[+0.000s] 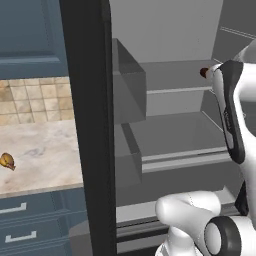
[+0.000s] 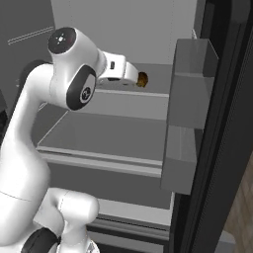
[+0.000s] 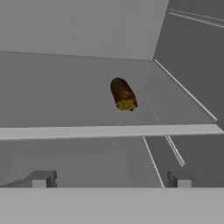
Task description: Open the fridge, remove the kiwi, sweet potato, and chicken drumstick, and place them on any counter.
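The fridge (image 1: 90, 125) stands open, showing its light grey shelves. On the upper shelf (image 3: 65, 87) lies the sweet potato (image 3: 123, 93), dark reddish-brown with a yellowish cut end, also seen as the sweet potato (image 1: 203, 72) and the sweet potato (image 2: 142, 79). My gripper (image 3: 110, 181) is open in front of this shelf, a short way from the sweet potato, with nothing between its fingertips (image 3: 41, 178). The chicken drumstick (image 1: 7, 161) rests on the beige counter (image 1: 45, 145) left of the fridge. The kiwi is out of view.
Grey door bins (image 1: 129, 90) hang on the left door and more bins (image 2: 190, 89) on the right door, flanking the arm. A lower shelf (image 1: 175, 135) lies under the upper one. Blue-grey drawers (image 1: 30, 220) sit below the counter.
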